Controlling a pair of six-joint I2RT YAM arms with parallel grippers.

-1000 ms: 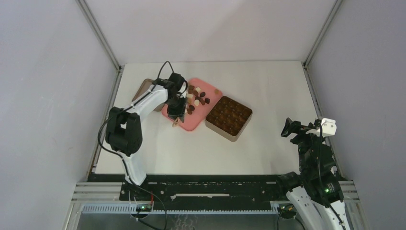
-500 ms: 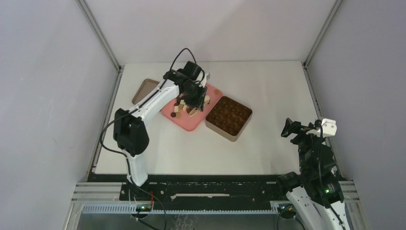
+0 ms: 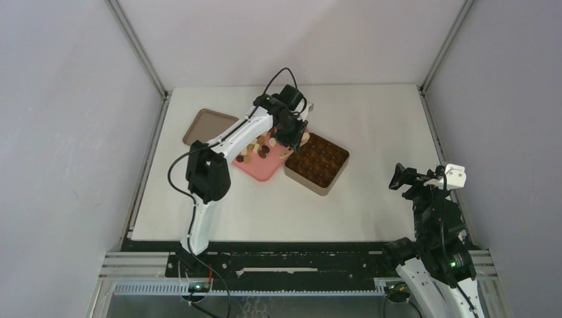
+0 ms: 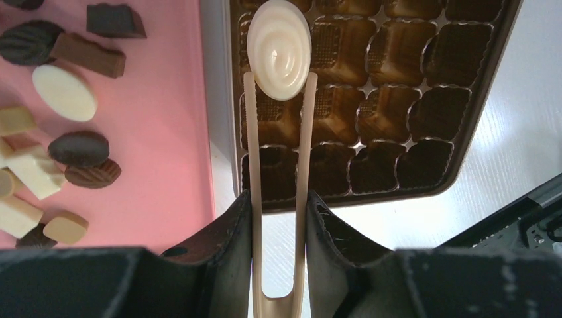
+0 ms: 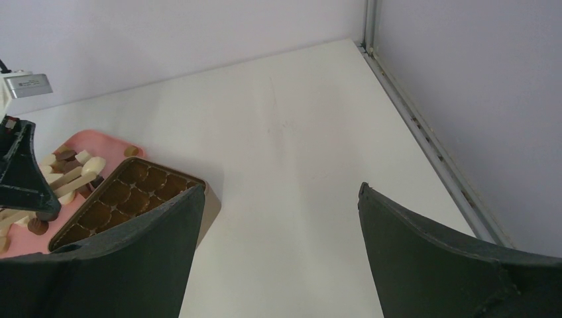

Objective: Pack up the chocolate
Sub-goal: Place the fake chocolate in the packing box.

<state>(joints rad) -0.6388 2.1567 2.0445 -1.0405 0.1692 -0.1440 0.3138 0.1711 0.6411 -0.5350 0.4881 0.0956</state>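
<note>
1 white chocolate (image 4: 279, 48) in tongs (image 4: 250, 165): above tray (image 4: 166, 165) earlier, tin (image 4: 434, 112) now

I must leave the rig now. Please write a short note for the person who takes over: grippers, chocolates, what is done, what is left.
Left gripper: shut on wooden tongs, which pinch a white oval chocolate over the tin, near its edge beside the pink tray.
Right gripper: open, empty, far from the tin.
Other chocolates: loose on the pink tray.
Done: nothing seen packed; visible cells look empty.
Left: place this one in a cell, then the rest.
</note>
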